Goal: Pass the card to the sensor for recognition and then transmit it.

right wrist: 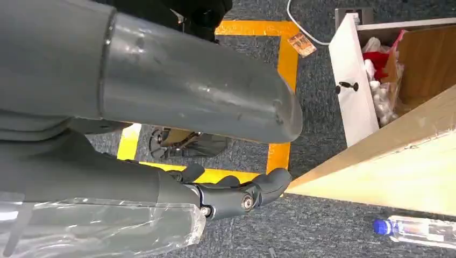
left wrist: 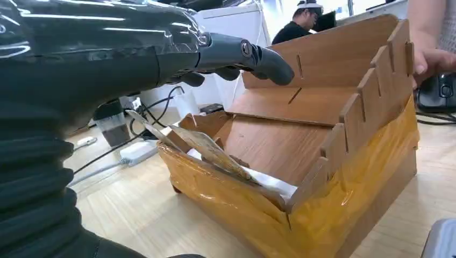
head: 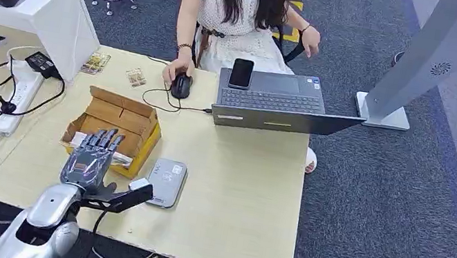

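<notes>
The left hand (head: pixel 91 156) is held open, holding nothing, just above the cardboard box (head: pixel 115 127), whose slots prop the cards (left wrist: pixel 207 148) up for picking, with the grey sensor (head: pixel 167 182) lying beside it on the worktop (head: pixel 236 193).

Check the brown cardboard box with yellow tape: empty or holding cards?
Holding cards. The left wrist view shows cards leaning inside the brown cardboard box with yellow tape, near its front wall. The left hand hovers above, holding nothing.
</notes>
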Available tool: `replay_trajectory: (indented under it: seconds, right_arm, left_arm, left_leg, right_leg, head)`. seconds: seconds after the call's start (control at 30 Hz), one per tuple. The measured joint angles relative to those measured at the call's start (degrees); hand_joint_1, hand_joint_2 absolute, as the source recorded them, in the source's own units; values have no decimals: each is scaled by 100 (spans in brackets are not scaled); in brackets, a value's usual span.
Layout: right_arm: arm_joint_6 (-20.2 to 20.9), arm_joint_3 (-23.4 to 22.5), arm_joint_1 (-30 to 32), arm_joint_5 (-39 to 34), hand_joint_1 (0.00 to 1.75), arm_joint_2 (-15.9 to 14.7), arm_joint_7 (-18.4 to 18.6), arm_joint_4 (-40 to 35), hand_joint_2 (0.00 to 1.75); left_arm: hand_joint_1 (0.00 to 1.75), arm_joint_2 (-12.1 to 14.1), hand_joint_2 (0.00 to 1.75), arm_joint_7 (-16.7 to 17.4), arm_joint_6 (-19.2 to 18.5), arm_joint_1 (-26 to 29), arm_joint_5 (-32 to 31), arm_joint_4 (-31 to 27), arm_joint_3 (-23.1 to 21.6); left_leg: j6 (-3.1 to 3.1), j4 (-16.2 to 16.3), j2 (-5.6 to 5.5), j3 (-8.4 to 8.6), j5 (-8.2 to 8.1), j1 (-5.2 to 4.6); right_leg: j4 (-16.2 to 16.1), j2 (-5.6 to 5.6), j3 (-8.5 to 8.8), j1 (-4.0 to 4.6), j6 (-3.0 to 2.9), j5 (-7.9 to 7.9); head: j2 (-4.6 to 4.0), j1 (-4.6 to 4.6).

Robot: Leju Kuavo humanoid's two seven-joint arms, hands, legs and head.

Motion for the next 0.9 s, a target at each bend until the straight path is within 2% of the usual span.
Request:
replay_trajectory:
  seconds: [0.2, 0.23, 0.9]
  right_arm:
    - [0, -9, 0, 35, 0, 2, 22, 0, 0]
    - [0, -9, 0, 39, 0, 2, 24, 0, 0]
    - [0, -11, 2, 74, 0, 2, 42, 0, 0]
  left_arm:
    - [0, 2, 175, 24, -22, 2, 28, 2, 0]
    - [175, 2, 175, 24, -22, 2, 28, 2, 0]
    - [175, 9, 175, -2, 42, 7, 66, 2, 0]
  left_leg:
    - [0, 0, 0, 0, 0, 0]
    - [0, 0, 0, 0, 0, 0]
    - [0, 0, 0, 0, 0, 0]
  right_leg:
    - [0, 0, 0, 0, 0, 0]
    - [0, 0, 0, 0, 0, 0]
    - [0, 1, 1, 0, 0, 0]
  head:
    - [0, 0]
    - [0, 0]
    - [0, 0]
